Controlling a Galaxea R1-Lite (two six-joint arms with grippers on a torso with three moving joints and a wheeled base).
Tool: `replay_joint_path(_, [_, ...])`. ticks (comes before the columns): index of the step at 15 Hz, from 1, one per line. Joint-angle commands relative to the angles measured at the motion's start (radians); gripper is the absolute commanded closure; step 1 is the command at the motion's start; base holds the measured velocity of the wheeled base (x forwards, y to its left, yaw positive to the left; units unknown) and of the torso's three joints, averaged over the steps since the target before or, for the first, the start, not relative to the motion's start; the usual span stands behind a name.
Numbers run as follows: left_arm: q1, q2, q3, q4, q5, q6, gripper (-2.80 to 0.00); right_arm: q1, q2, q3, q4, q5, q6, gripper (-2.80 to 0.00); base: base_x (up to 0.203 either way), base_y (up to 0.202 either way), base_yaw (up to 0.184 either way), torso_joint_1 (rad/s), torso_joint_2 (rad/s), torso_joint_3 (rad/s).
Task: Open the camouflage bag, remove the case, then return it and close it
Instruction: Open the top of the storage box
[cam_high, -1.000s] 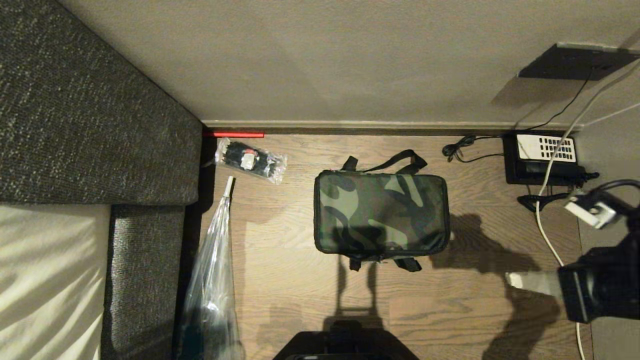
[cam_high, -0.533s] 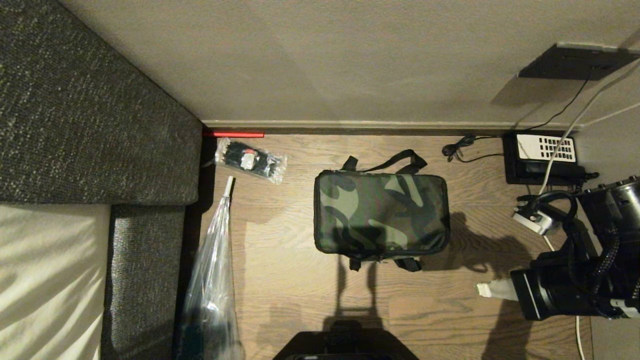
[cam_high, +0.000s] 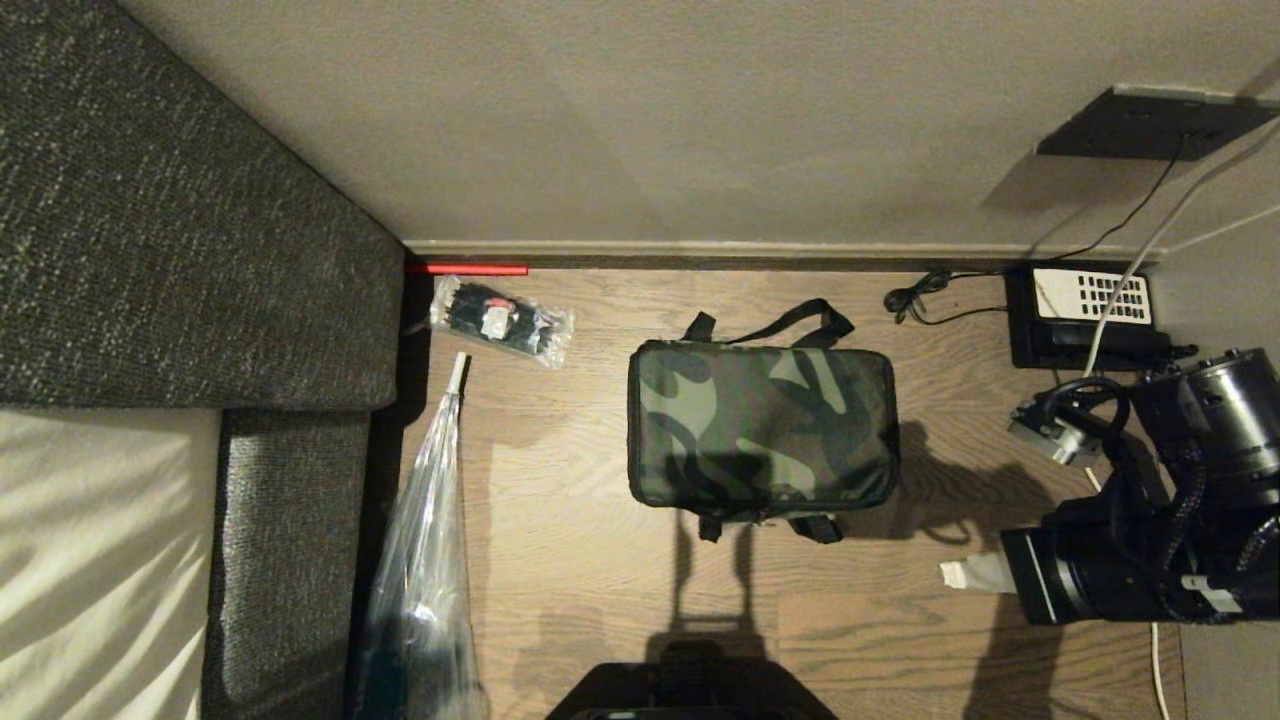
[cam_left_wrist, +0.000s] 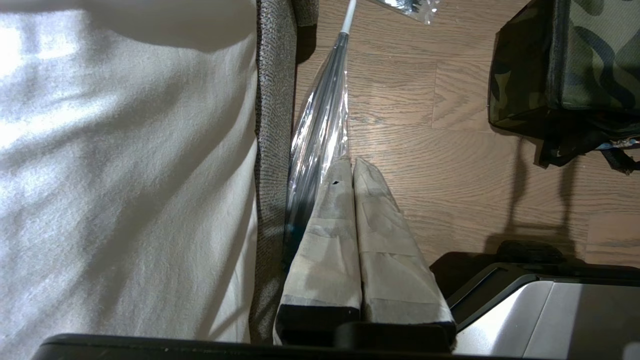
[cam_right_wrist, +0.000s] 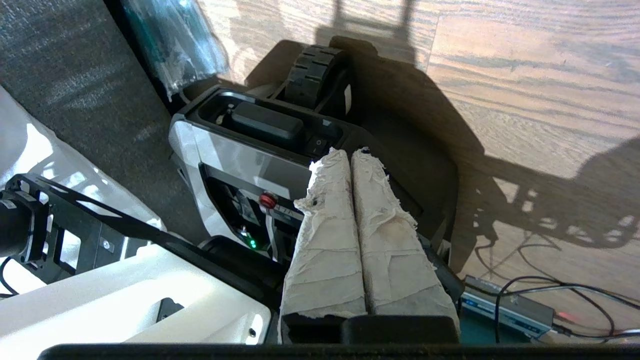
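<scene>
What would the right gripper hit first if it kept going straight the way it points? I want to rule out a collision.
Probably the robot's own base: the right gripper, shut, aims at it in its wrist view, not at the camouflage bag. Depth is unclear.

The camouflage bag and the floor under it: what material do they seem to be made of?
The camouflage bag looks like soft woven fabric with a slight sheen, printed green, olive and dark, with black webbing straps and black edging; its rounded corners suggest padding. The floor looks like wood planks or a wood-look laminate, matte, with visible grain and board seams; which of the two cannot be told.
</scene>
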Motion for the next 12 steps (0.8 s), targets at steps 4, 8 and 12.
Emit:
replay_joint_path(4, [0.000, 0.000, 0.000, 0.000, 0.002, -0.001, 0.00, 0.007, 0.130, -0.069, -0.036, -0.059, 0.076, 0.00, 0.000, 0.000, 0.000, 0.000, 0.00, 0.000])
replay_joint_path(8, [0.000, 0.000, 0.000, 0.002, 0.001, -0.001, 0.00, 0.048, 0.309, -0.080, -0.235, -0.232, 0.108, 0.00, 0.000, 0.000, 0.000, 0.000, 0.00, 0.000])
replay_joint_path(12, [0.000, 0.000, 0.000, 0.000, 0.001, -0.001, 0.00, 0.156, 0.320, -0.049, -0.289, -0.236, 0.107, 0.00, 0.000, 0.000, 0.000, 0.000, 0.00, 0.000])
